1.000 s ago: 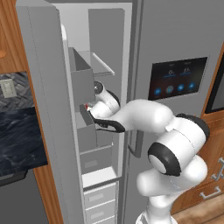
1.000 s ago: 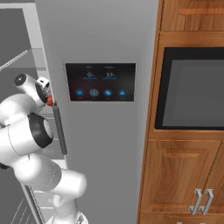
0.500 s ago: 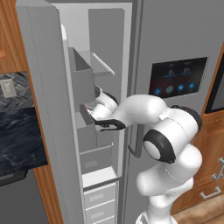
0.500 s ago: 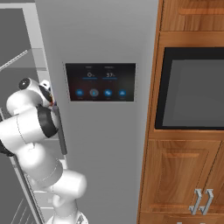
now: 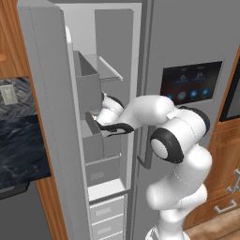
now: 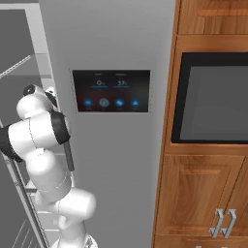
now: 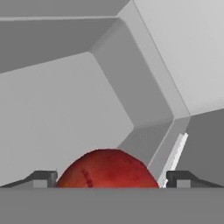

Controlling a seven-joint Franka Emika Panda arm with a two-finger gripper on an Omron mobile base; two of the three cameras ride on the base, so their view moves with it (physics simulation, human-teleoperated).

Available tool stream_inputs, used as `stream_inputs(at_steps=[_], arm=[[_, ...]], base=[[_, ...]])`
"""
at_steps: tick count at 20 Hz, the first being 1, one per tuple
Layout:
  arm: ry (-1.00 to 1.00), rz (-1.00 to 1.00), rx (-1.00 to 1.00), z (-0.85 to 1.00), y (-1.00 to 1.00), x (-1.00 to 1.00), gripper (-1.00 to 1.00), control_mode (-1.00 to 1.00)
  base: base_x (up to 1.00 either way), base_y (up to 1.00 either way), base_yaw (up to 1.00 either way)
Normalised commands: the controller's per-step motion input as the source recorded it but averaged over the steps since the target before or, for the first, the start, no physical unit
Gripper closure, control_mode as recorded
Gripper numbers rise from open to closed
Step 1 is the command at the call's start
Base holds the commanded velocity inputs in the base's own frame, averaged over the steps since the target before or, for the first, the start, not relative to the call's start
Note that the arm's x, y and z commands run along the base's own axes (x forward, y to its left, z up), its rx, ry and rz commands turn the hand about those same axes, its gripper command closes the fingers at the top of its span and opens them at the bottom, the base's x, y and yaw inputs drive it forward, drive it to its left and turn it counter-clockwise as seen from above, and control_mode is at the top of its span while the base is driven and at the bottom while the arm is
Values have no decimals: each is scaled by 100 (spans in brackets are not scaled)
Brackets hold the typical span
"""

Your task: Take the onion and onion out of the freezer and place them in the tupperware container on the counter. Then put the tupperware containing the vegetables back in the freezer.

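Arm: the white robot arm (image 5: 154, 110) reaches left from its base into the open freezer (image 5: 110, 61), its wrist buried among the grey bins at mid-height.

Gripper: in the hand view the gripper (image 7: 107, 177) holds the onion, one dark fingertip (image 7: 41, 178) to the left and one to the right, with the vegetable filling the space between them.

Onion: a red-orange onion (image 7: 106, 169) sits directly between the fingertips, close to the camera, its rounded top rising above the bottom band of the hand view. It lies inside a grey freezer compartment whose walls slope away behind it.

Second onion: cannot be made out in any of the pictures.

Freezer: tall grey steel, its door (image 5: 47, 117) swung open toward the near left; pale interior with a shelf (image 5: 108, 70) up high, bins in the middle and drawers (image 5: 108, 213) at the bottom.

Counter: a dark marbled countertop (image 5: 21, 150) lies to the left of the freezer, partly hidden behind the open door.

Neighbouring door: a closed grey door with a dark display panel (image 6: 111, 90) stands just right of the freezer; the arm's upper links show at its left edge in the right base view.

Far right: wooden cabinets (image 6: 203, 193) and a dark built-in oven window (image 6: 215, 101).
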Motion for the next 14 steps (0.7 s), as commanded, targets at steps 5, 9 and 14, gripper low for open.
stream_inputs(at_steps=[5, 9, 14], arm=[[0, -4, 0, -26, 6, 8, 100, -100], [0, -8, 0, -37, -17, -21, 100, -100], [0, -8, 0, -28, -34, -35, 100, -100]], base=[[0, 0, 0], [0, 0, 0], [0, 0, 0]])
